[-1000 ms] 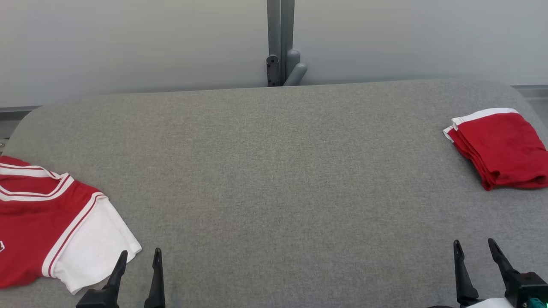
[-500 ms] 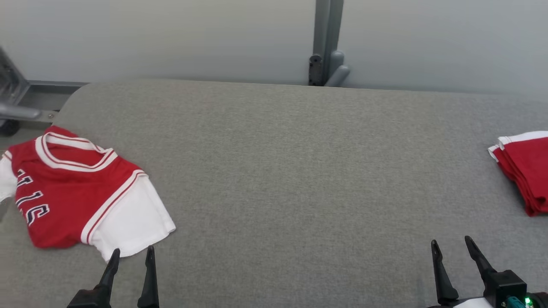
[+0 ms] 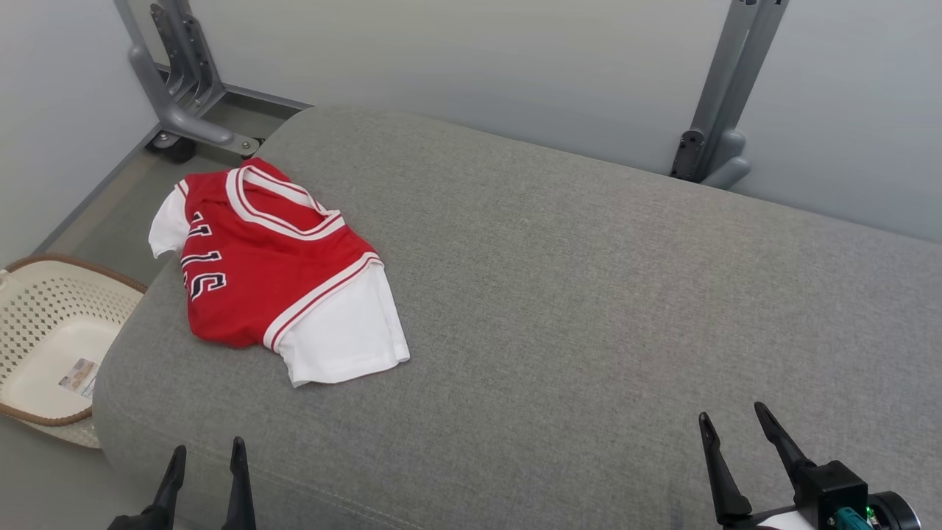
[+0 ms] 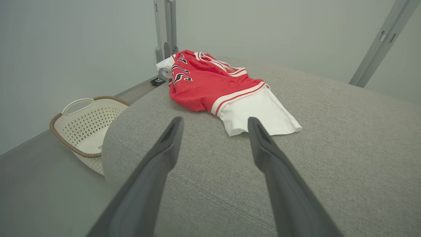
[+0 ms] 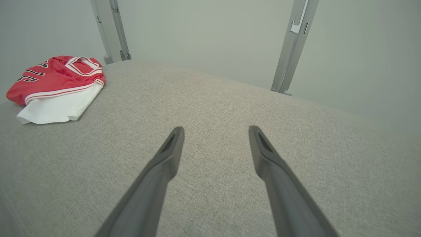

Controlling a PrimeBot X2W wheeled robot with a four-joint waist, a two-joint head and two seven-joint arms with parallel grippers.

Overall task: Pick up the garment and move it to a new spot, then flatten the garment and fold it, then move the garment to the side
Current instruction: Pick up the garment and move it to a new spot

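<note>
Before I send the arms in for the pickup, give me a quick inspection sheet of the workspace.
Surface: grey padded surface, cloth-covered, with rounded corners.
Job's things: red and white jersey, rumpled, lying near the far left corner, untouched.
Clutter: cream basket on the floor off the left end, with a small label inside.
Grippers: left gripper open and empty at the near edge, short of the jersey; right gripper open and empty over bare cloth.
Cables: nothing seen.
Surroundings: grey metal posts and a pale wall behind.
</note>
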